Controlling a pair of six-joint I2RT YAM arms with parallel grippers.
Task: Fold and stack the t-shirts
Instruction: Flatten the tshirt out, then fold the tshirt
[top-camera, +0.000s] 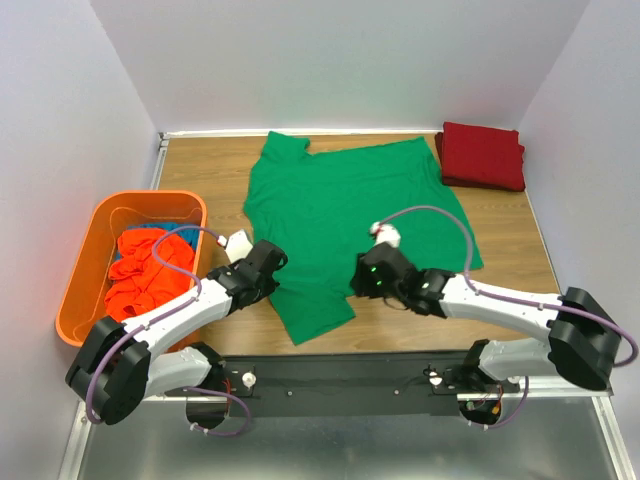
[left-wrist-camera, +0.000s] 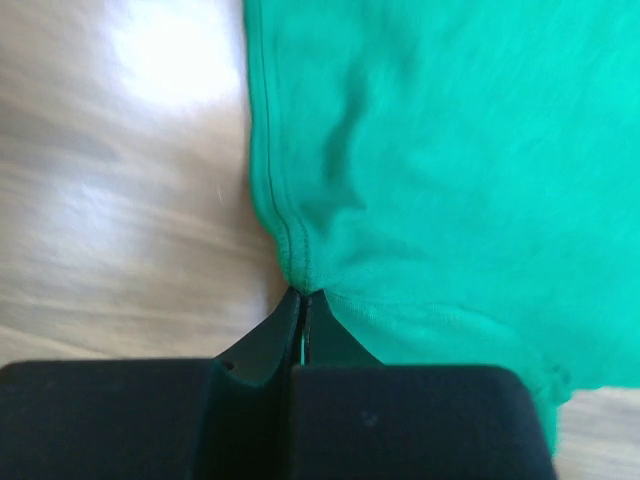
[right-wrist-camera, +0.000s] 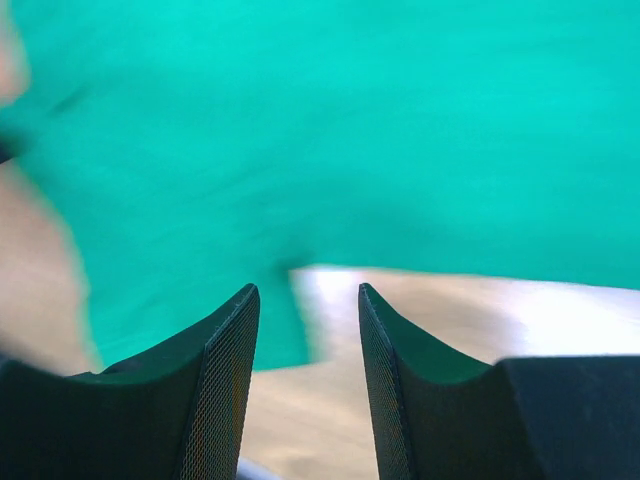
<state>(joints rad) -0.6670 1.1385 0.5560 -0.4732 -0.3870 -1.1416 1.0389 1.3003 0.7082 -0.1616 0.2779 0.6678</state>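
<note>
A bright green t-shirt (top-camera: 350, 205) lies spread on the wooden table (top-camera: 200, 165), one part reaching toward the near edge. My left gripper (top-camera: 272, 265) is at its left edge; in the left wrist view it (left-wrist-camera: 302, 293) is shut on the seam of the green shirt (left-wrist-camera: 450, 170). My right gripper (top-camera: 362, 278) hovers over the shirt's near right edge; in the right wrist view it (right-wrist-camera: 308, 290) is open and empty, with green cloth (right-wrist-camera: 350, 120) ahead and bare wood between the fingers. A folded dark red t-shirt (top-camera: 482, 155) lies at the back right.
An orange plastic bin (top-camera: 92, 300) stands at the left, holding crumpled orange-red shirts (top-camera: 140, 275) and a blue one (top-camera: 170, 232). White walls close in the table at back and sides. A metal rail (top-camera: 340, 378) runs along the near edge.
</note>
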